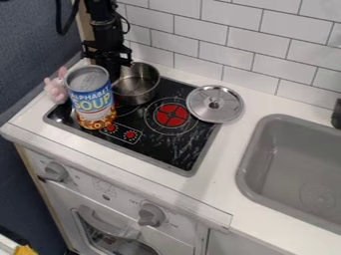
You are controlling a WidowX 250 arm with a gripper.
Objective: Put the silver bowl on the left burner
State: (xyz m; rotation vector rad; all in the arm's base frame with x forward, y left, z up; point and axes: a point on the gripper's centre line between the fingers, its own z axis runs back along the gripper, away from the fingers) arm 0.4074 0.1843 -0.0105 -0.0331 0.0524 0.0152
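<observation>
Camera view shows the white desk [223, 154] bearing a black glass cooktop with a metal edge [180, 154], and over its far left corner hangs the black two-part end effector [116, 68]. Whether it is clenched, released or grasping the rim cannot be told, as a tall blue-and-white soup can [92, 97] stands in front of its lower end. What the coming move turns on is where the round silver metal bowl [137, 85] lies from it: right beside it, toward the picture's right and slightly nearer the camera, at the cooktop's back left, its left side close against the end effector. The dark left burner [126, 110] shows partly past the bowl's near side, so I judge only a short shift toward the camera is needed, with the can liable to be bumped.
</observation>
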